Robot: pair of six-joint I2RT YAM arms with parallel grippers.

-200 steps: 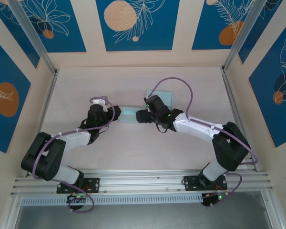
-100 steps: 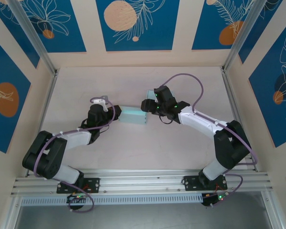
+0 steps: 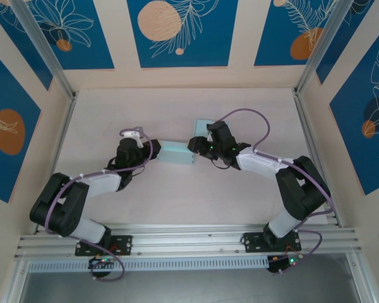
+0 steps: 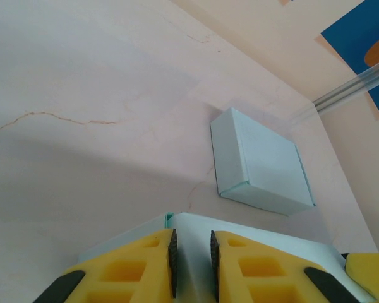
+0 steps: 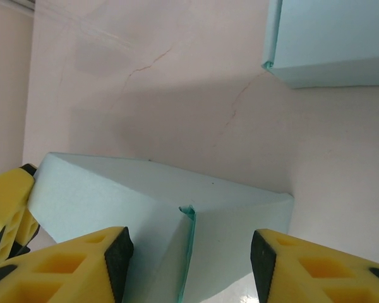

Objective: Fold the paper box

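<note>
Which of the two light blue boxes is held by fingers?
The near box: the left fingers pinch its edge. The far box lies free on the table behind it.

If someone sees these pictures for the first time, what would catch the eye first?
At the middle of the table, the left hand pinches a wall of a pale teal paper box, while the right hand straddles its other end, fingers apart. A second box, already folded, lies just behind.
</note>
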